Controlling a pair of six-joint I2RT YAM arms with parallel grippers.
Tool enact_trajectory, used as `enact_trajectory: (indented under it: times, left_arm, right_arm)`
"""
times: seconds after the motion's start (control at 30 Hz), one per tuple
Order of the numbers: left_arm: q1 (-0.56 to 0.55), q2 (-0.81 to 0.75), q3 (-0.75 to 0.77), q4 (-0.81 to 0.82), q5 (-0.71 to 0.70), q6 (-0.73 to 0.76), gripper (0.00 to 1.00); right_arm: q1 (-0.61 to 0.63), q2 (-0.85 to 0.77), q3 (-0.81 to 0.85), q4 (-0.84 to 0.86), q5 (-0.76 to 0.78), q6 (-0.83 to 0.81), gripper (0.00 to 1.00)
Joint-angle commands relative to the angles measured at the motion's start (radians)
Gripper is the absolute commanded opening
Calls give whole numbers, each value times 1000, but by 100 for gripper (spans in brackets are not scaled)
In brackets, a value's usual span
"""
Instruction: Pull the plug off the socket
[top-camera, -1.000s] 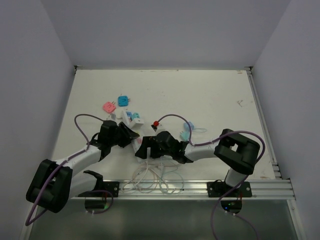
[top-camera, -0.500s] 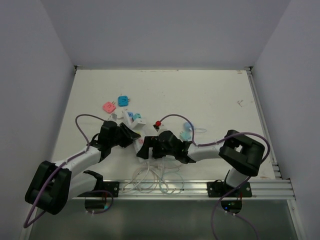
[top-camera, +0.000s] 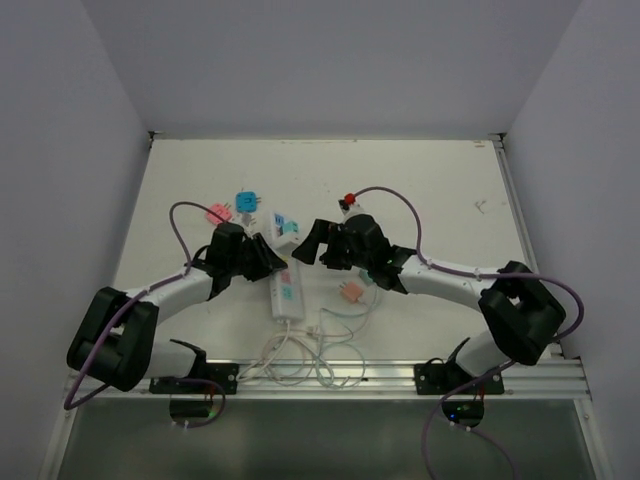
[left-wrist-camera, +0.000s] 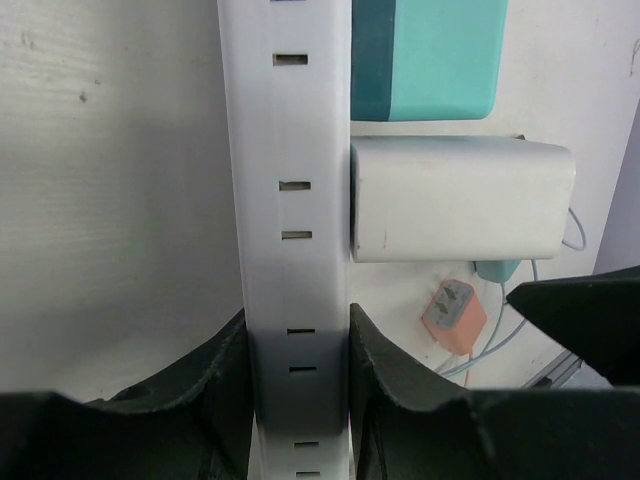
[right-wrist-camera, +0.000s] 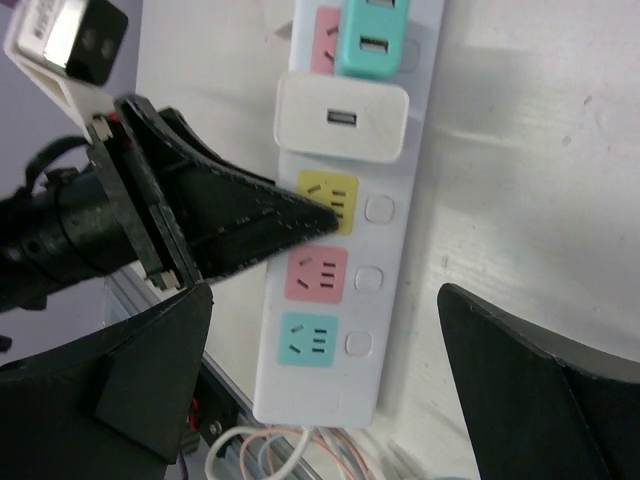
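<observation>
- The socket (top-camera: 288, 290) is laid just left of centre in the overhead view. A white plug (right-wrist-camera: 342, 118) and a teal plug (right-wrist-camera: 368, 40) are seated in it.
- The socket is clamped by the left gripper (left-wrist-camera: 297, 350).
- The right gripper (right-wrist-camera: 322, 295) is spread wide, with nothing held.
- Since a second ago, the right gripper has been raised up-frame, uncovering the socket.

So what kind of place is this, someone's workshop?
Most likely a robotics lab test booth: plain white walls box in one table, two robot arms are bolted to a metal rail, and a power strip lies between them as a prop.
</observation>
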Motion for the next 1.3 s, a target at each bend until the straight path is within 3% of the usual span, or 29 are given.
enact_trajectory:
  times: [0.0,0.47,0.63,0.83,0.93,1.03,1.13,1.27]
  left_arm:
    - [2,30,84,21,52,84,0]
    - [4,99,161,-25,109,172,0]
    - [2,104,179,-51,95,198,0]
    - [2,108,190,-71,48,206,0]
    - [2,114,185,-69,40,195,0]
    - [2,110,173,-71,20,178,0]
    - [4,101,156,-86,-21,164,0]
    - [14,102,145,-164,-95,140,0]
  right_arm:
    - [-46,51,106,-39,-7,21,99]
    - [-119,317,309,-30,-108,136,99]
    - [-121,374,349,-7,-170,148,93]
    - [-122,410,343,50,-231,173,72]
    - [-125,411,317,92,-249,191,51]
    - [-135,402,283,136,-266,207,21]
    - [-159,384,245,162,-274,210,0]
    - [-188,348,200,174,-285,211,0]
